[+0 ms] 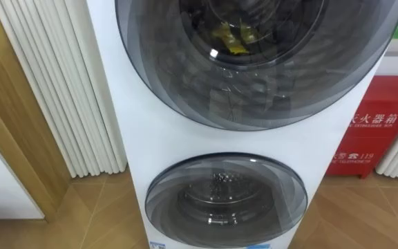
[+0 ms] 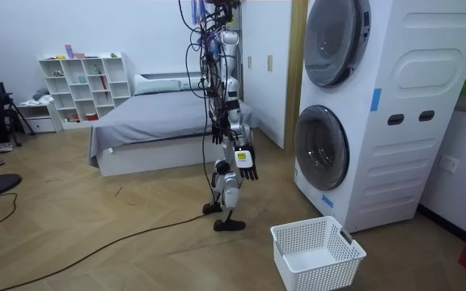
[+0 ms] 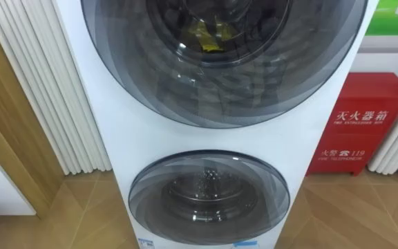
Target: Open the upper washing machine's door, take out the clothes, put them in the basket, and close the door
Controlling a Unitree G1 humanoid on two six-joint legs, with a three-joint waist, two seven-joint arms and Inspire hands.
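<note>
Because both round doors are closed, no garment can be taken out until one of them is opened.

**Robot hand.** The right robot hand (image 2: 247, 159) hangs at hip height beside the standing robot. Its fingers are slack and spread downward, and it holds nothing.

**Basket.** The white perforated plastic laundry basket (image 2: 322, 275) stands empty on the wooden floor. It is ahead of the robot hand and well below it, near the machine's foot.

**Machine.** The tall white stacked washing machine (image 2: 411, 121) stands ahead of the robot hand, well apart from it.
- The upper round door of dark tinted glass (image 1: 254, 76) sits above robot hand height. Behind the glass lies a crumpled yellow garment (image 1: 231, 36) among darker laundry.
- The lower round tinted door (image 1: 223, 200) is about level with the robot hand. Its drum looks empty.

**Cabinet.** A red metal cabinet (image 1: 378, 131) stands on the floor to the right of the machine.

**Hazards, as judged from this position**
- Reaching for the lower door would yield nothing, because the clothes lie in the upper drum.
- The upper door calls for a high reach, and a weak hold on its edge could slip.
- A step forward could strike the basket.
- A garment released away from the basket would land on the floor.
</note>
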